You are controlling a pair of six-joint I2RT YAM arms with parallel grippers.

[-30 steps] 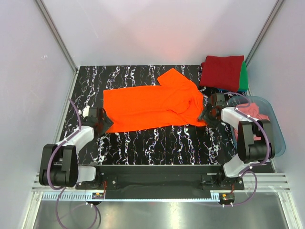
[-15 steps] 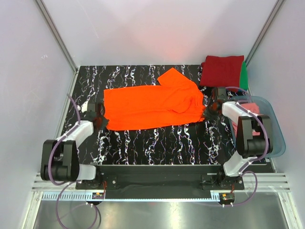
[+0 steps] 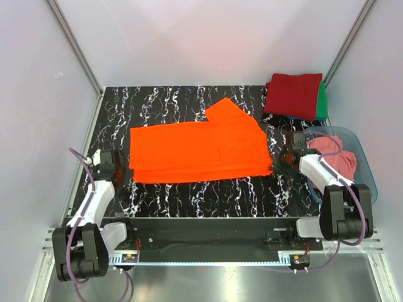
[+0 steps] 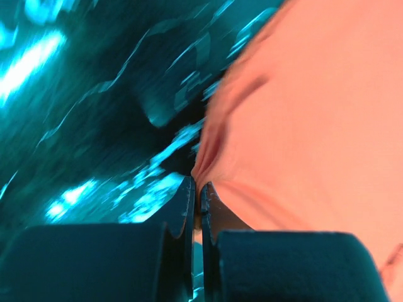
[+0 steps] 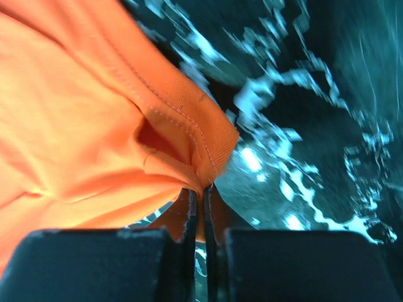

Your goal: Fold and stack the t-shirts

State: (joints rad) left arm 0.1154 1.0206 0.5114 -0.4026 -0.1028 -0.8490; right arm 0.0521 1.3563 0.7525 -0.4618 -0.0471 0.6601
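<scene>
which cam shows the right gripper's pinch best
Right wrist: the right gripper is shut on the orange t-shirt by its stitched edge, close and sharp. Top external shows it small at the shirt's corner; left wrist misses it.

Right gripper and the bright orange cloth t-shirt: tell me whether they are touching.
Touching. The right wrist view shows the right gripper pinching the stitched hem of the bright orange cloth t-shirt between its shut jaws.

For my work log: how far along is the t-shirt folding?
Done: a dark red folded shirt lies on a green one, far right. In hand: the orange t-shirt, spread out, left fingers and right fingers shut on its ends. Left: folding and stacking it, then the pink shirt in the tub.
</scene>
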